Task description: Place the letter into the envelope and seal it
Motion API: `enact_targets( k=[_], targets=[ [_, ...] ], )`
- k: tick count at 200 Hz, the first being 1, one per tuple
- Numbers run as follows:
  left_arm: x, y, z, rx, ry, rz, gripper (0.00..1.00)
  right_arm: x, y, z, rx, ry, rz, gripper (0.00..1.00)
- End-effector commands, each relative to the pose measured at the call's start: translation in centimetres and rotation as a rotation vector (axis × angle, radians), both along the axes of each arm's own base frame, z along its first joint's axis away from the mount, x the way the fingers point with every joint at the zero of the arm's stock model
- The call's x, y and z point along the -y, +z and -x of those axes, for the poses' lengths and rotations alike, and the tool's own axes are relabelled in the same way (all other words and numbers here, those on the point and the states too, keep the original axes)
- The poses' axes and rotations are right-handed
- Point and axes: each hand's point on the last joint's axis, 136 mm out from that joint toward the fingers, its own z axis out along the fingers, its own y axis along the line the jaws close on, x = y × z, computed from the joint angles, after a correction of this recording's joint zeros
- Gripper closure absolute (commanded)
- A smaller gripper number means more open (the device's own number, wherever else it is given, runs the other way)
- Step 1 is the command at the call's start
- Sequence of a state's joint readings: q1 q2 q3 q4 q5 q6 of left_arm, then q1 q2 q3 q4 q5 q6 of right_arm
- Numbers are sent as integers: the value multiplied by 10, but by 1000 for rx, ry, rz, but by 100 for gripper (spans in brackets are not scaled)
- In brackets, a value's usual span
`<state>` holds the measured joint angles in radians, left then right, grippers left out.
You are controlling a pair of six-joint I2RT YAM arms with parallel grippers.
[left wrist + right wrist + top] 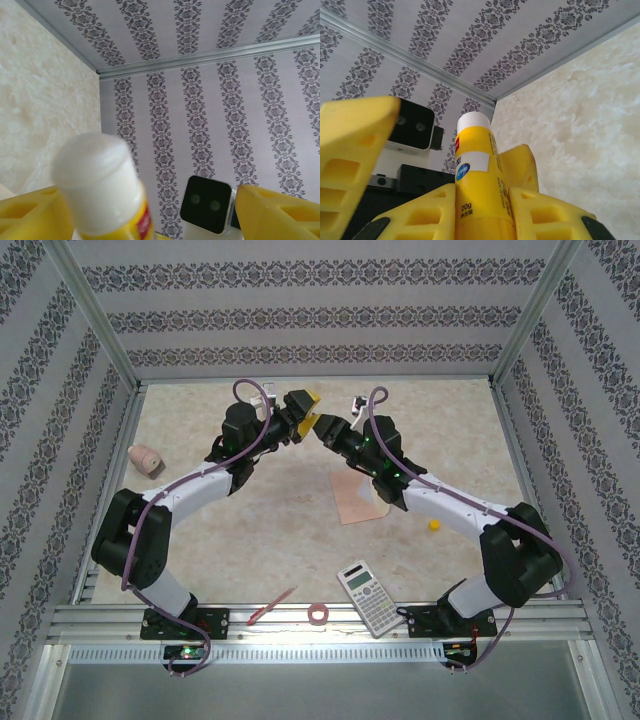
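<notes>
1. Top external: both arms are raised and meet tip to tip above the middle of the bench (pixel 280 525). The envelope (pixel 356 502) lies flat on the bench, below the right jaws and nearer the bases, under that forearm. I can't tell whether the letter is already inside it.
2. Right jaws: clamped on the yellow barrel of the glue stick (pixel 479 185), with its white cap (pixel 474 121) pointing at the left jaws.
3. Left jaws: wide apart, straddling the cap, gripping nothing. In the left wrist view the cap sits close against one finger (pixel 30 215), with a clear gap to the other.
4. Step, as I read it: uncap the glue so the flap can be sealed.
5. I'd centre the left jaws on the cap first, so closing doesn't shove the stick sideways.
6. Close on the white plastic only. Catching the yellow barrel would pin the cap to the body.
7. Pull straight along the stick's axis, with the right jaws held firm.
8. Risk: the barrel looks smooth and round, so it could slide through the right jaws under the pull.
</notes>
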<state>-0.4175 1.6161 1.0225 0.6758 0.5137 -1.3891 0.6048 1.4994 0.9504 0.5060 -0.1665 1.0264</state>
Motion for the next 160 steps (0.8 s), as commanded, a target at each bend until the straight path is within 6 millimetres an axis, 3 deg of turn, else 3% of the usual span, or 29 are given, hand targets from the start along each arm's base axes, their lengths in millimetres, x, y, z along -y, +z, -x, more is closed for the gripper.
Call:
enact_targets(
  k=[1,25,52,91,160],
  targets=[
    [-2,9,-1,36,11,50,23,-4,17,-3,45,-12,-42,96],
    [-2,8,-2,31,11,58,28,-4,16,-4,48,-17,-38,96],
    [-2,7,-2,27,12,61,43,-5,13,-4,44,-22,-33,95],
    [-2,8,-1,30,11,62,47,-7,9,-5,41,-24,-29,95],
    [-3,8,-1,30,12,71,70,-9,8,-5,41,-19,-26,93]
  ],
)
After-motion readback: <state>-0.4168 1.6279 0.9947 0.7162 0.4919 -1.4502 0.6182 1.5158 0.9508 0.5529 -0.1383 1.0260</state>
